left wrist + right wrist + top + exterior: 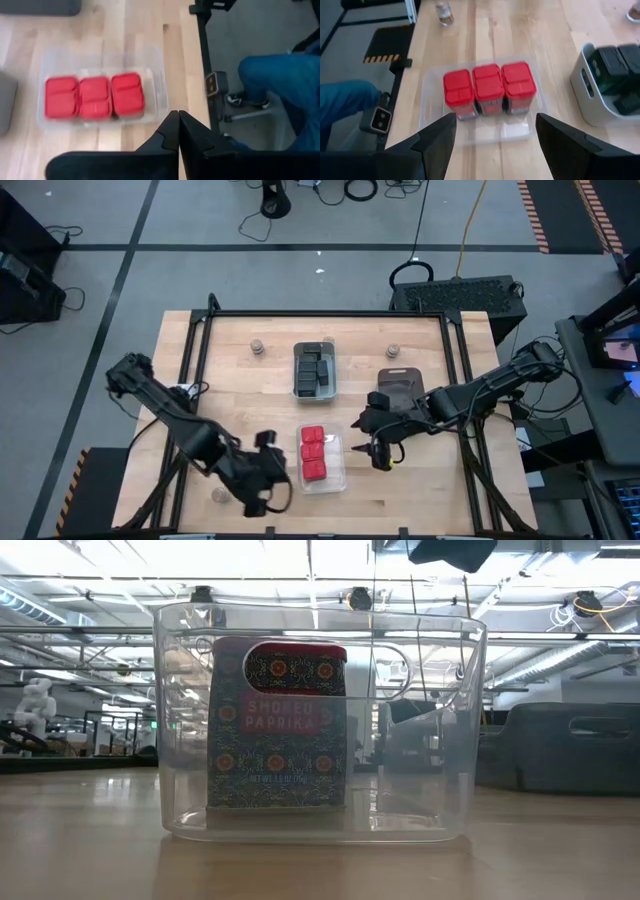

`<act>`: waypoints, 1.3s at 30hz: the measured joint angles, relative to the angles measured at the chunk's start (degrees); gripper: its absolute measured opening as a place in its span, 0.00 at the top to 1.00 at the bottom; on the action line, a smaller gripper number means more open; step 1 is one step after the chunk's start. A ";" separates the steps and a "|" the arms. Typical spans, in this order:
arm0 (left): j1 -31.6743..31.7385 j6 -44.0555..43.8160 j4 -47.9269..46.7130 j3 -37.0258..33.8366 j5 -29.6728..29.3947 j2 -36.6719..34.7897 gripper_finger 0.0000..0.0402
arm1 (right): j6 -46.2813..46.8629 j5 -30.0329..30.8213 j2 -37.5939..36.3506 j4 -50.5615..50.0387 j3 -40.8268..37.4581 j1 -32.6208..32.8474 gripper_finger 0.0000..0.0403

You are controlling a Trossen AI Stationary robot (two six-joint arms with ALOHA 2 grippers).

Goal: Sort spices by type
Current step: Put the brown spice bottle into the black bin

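so the three red blocks (pixel 313 454) stand in a row inside the clear tray (pixel 339 476) near the table's front edge, the dark blocks (pixel 315 370) fill the grey tray (pixel 298 350) behind it, and the small round jars lie scattered: one (pixel 257 346) and another (pixel 393 351) near the back rail, a third (pixel 219 495) at the front left corner. a dark smoky tray (pixel 402 385) sits bare to the right of the grey one, probably meant for the jars.

the right gripper (pixel 378 452) hovers just beside the clear tray with its fingers spread wide and nothing between them. the left gripper (pixel 268 442), fingers pressed together and empty, hangs on the tray's other side.

the risks, as i judge them: the remaining jars are round and light, so a pinch off centre could squirt one out and roll it towards the rail or off the table. the front corner jar sits close to the edge, where a nudge would lose it. with both arms crowding the clear tray, either could clip its wall while leaving and tip the red blocks.
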 joint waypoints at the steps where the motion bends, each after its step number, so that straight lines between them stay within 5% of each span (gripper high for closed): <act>1: -0.23 -2.06 -1.18 0.06 0.00 -0.89 0.98 | -0.24 -0.02 0.46 1.14 0.02 0.00 0.36; 6: -1.76 -14.27 -8.94 0.07 0.77 -3.40 0.96 | -3.64 -0.51 5.46 8.86 0.02 0.89 0.36; 11: -4.81 -23.96 -19.00 -0.51 11.27 -3.14 0.95 | -3.73 -3.30 11.57 13.96 0.02 2.61 0.36; 14: -6.49 -24.96 -21.63 -1.75 16.00 -3.00 0.95 | -2.99 -3.42 14.48 16.86 0.02 3.84 0.36; 22: -9.04 -24.96 -21.81 -2.46 16.28 -1.53 0.94 | -2.85 -3.40 18.00 20.48 -0.01 6.32 0.36; 30: -10.82 -29.36 -30.44 -2.49 17.28 1.14 0.72 | -3.34 -3.36 18.05 20.28 -0.01 6.91 0.36; 39: -15.24 -34.06 -28.76 -2.49 18.30 1.99 0.53 | -4.34 -3.18 18.05 19.62 -0.01 6.99 0.36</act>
